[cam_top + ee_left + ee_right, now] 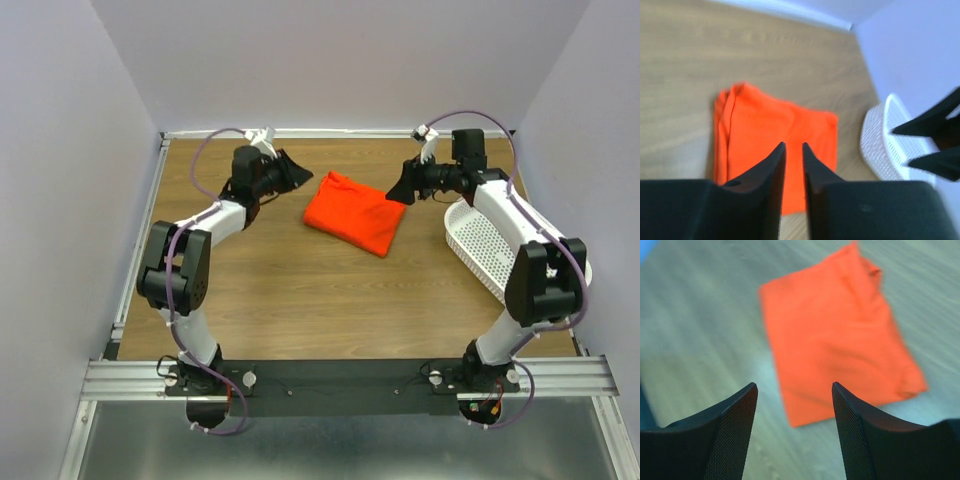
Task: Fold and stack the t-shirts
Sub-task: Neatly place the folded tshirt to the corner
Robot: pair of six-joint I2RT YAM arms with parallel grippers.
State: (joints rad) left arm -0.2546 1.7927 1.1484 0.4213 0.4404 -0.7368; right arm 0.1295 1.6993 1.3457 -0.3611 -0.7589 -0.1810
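Orange t-shirt (353, 213) folded flat, seemingly several layers.

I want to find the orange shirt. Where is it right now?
In the top view, the folded orange t-shirt lies flat on the wooden table, near the middle toward the far wall, just left of the white basket.
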